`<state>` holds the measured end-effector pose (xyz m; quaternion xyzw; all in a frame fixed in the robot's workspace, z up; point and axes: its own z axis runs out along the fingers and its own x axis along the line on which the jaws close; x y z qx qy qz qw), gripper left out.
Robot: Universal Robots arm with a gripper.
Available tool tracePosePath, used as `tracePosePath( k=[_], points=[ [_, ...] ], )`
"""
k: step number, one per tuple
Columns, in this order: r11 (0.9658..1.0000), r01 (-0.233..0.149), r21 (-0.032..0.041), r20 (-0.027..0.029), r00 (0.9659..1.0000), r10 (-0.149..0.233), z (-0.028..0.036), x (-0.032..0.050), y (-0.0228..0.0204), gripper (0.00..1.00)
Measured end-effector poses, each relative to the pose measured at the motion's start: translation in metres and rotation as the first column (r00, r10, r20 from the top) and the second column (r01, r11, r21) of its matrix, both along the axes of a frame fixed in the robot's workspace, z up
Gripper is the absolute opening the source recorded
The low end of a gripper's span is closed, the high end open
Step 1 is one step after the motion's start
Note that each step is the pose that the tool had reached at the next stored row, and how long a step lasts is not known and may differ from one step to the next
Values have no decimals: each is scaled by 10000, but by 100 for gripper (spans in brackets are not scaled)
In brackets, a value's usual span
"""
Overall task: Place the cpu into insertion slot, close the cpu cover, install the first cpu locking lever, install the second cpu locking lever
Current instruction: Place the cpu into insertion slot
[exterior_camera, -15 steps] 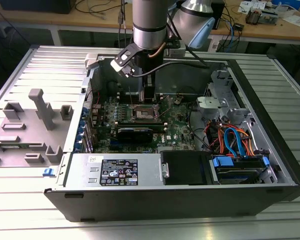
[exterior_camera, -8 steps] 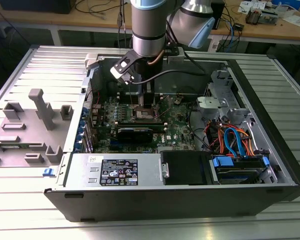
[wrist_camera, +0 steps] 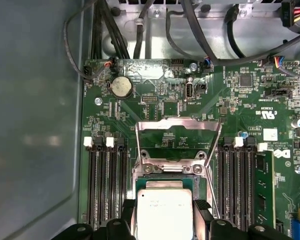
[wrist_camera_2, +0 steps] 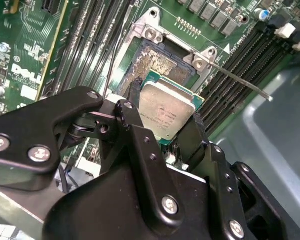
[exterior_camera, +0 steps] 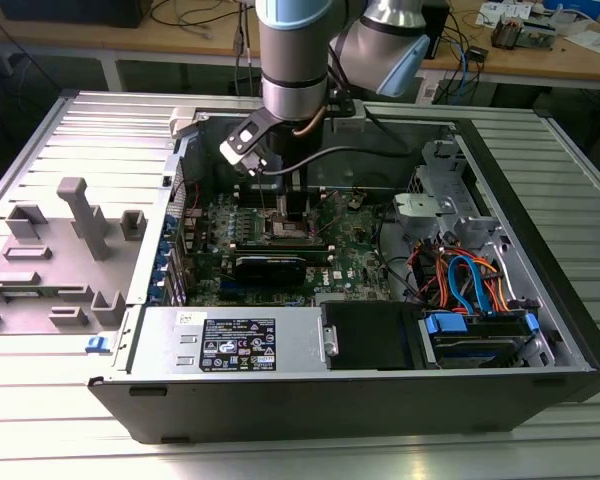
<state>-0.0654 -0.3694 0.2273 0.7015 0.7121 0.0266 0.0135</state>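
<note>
My gripper [wrist_camera_2: 165, 112] is shut on the cpu [wrist_camera_2: 166, 109], a small square chip with a silver top, gripped by two opposite edges between the black fingers [wrist_camera_2: 135, 97]. The chip hangs just above the insertion slot [wrist_camera_2: 155, 60], whose pin field lies open beneath it. In the first wrist view the cpu [wrist_camera: 165, 210] sits between the fingertips [wrist_camera: 202, 210], and the cpu cover [wrist_camera: 177, 121] stands swung up beyond the socket. A thin locking lever [wrist_camera_2: 240, 80] sticks out free beside the socket. In the exterior view the gripper [exterior_camera: 290, 212] is down inside the computer case, over the motherboard.
Long black memory slots [wrist_camera: 105, 185] flank the socket on both sides. A black card [exterior_camera: 270, 265] lies across the board. A drive cage with orange and blue cables [exterior_camera: 470, 280] fills the exterior view's right. The power supply [exterior_camera: 230, 340] sits in front, with a grey fixture [exterior_camera: 80, 215] outside.
</note>
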Motion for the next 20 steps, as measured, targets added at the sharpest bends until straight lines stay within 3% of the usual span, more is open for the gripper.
tracePosePath(
  k=[4,8,20],
  points=[
    [10000,6,-1,9,10000,-6,-97,-13,-3,54],
    [10000,17,-2,10,10000,-17,-164,-37,-36,54],
    [10000,75,-2,10,10000,-75,-237,-57,-72,54]
  ],
)
